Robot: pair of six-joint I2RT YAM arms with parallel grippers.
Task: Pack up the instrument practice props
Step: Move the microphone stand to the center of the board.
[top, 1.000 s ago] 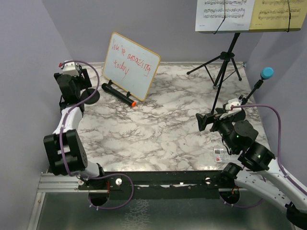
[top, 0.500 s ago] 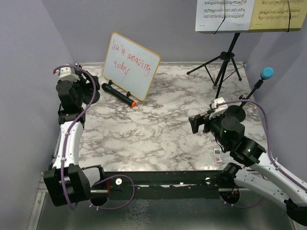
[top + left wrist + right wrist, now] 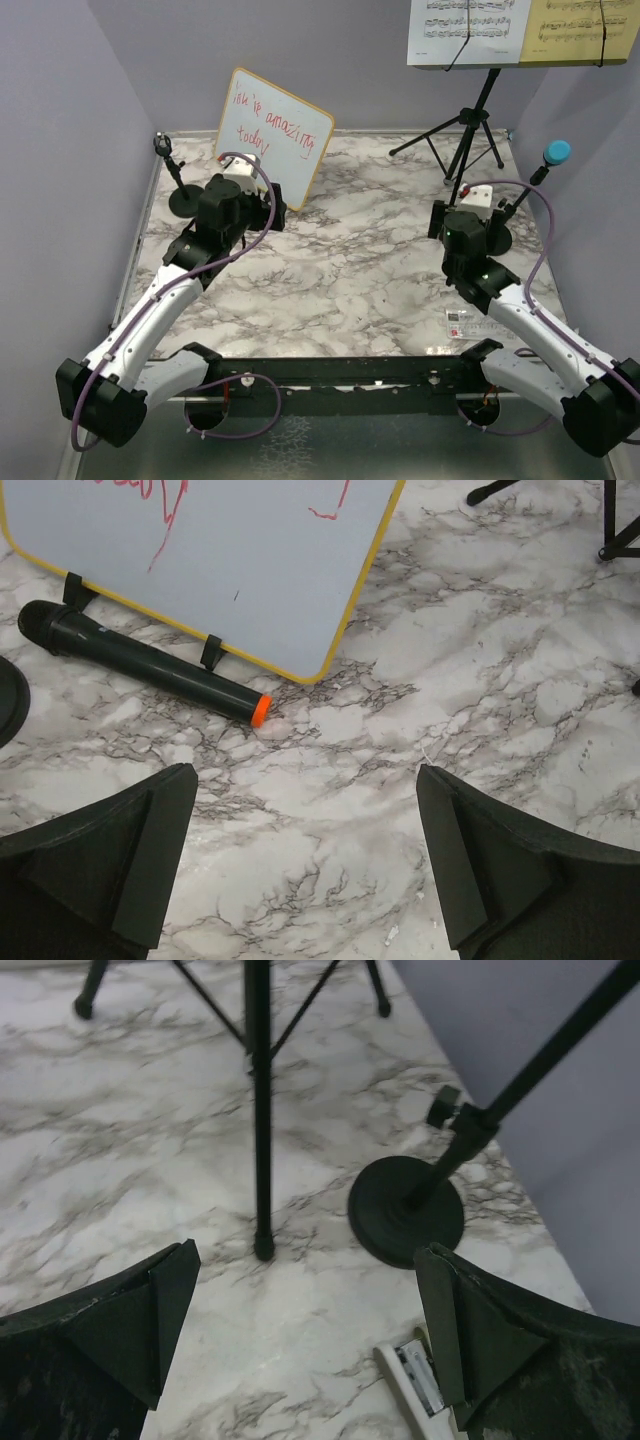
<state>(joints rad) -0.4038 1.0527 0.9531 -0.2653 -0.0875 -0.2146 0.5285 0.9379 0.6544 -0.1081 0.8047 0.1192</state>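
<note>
Inspecting the left wrist view, we find the left end effector (image 3: 305,775) spread wide and holding nothing above the white marble-patterned table (image 3: 480,680). The black cylindrical microphone with an orange tip (image 3: 150,665) lies at the upper left of that frame, just beside the lower edge of the wood-framed whiteboard (image 3: 220,560). The right end effector (image 3: 307,1255) is likewise wide apart and empty. A small black round-based mic holder (image 3: 405,1210) stands at centre right of its frame, near a leg of the tall black tripod music desk (image 3: 260,1110). Overhead, the blue-headed microphone (image 3: 556,152) sits at the right edge. White sheet music (image 3: 468,30) and yellow sheet music (image 3: 585,30) rest on the desk, top right.
</note>
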